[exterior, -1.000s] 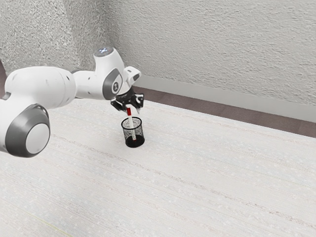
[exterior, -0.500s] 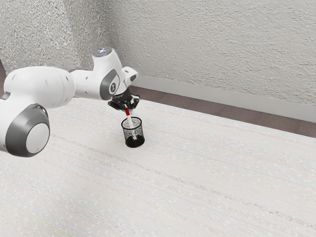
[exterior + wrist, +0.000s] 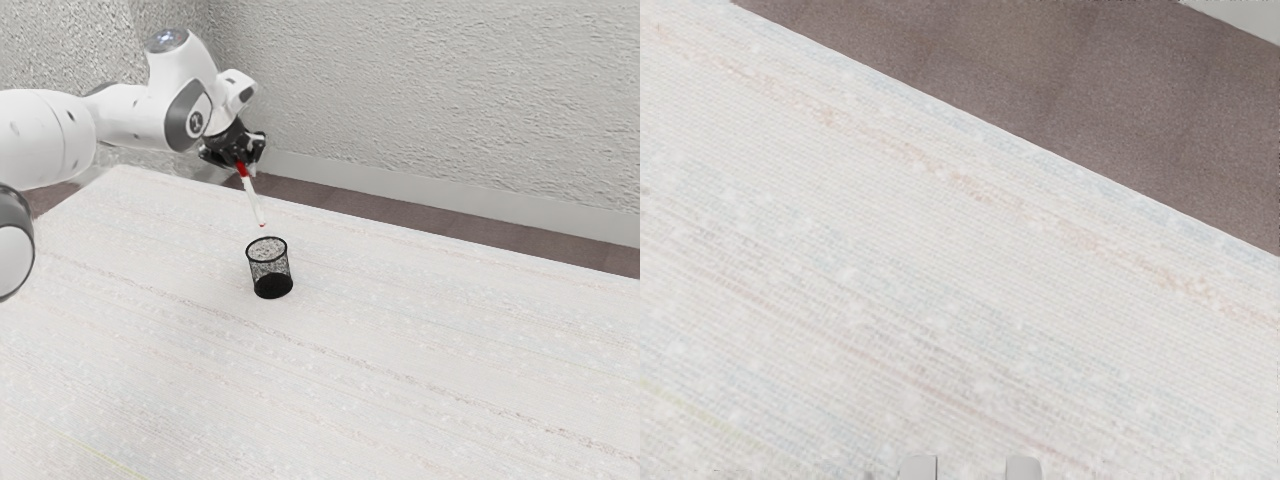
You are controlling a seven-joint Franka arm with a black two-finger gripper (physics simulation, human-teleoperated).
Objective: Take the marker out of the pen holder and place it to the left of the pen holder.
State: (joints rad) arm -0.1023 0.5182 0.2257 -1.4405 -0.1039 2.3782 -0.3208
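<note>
Our hand (image 3: 242,167) grips the tilted marker (image 3: 254,200); dipping too soon could topple the pen holder (image 3: 269,269) below our hand.

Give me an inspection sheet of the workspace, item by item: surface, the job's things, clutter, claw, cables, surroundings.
Surface: pale table with faint streaks running along it.
Pen holder: black mesh cup, upright on the table.
Marker: white with a red end, out of the cup and in the air, tilted, its lower end higher than the cup's rim in the exterior view.
Clutter: nothing seen.
Claw: black, two-fingered, shut on the marker near its red end.
Cables: nothing seen.
Surroundings: rough grey wall with a lighter baseboard; brownish floor beyond the table's edge.
</note>
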